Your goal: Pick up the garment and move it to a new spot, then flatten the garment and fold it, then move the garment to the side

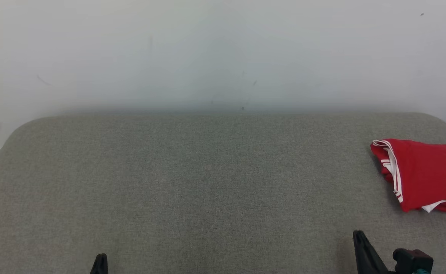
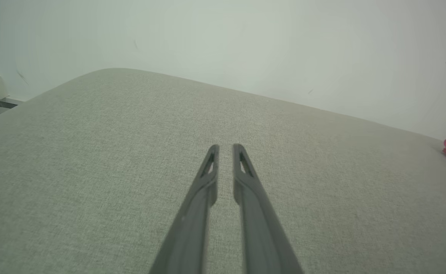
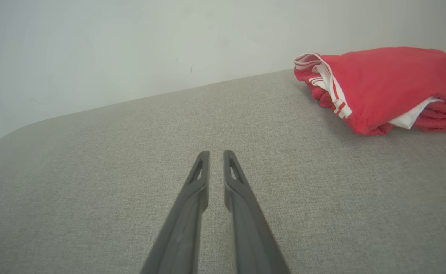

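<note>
Garment (image 1: 424,173) looks soft, light and floppy, a red bundle at the desk's (image 1: 207,171) right end. I'd pinch the white-striped hem. My right hand (image 3: 216,154) and left hand (image 2: 225,146), at the desk's near edge, are barely open and hold nothing. Nothing stands in the way.

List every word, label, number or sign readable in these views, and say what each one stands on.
None: no readable text in any view.
Garment: red with white stripes along one edge, no lettering; the white piece poking out at its fold shows no print.
Grey surface: plain weave, no marks.
Wall: a few faint scuffs, not writing.
</note>
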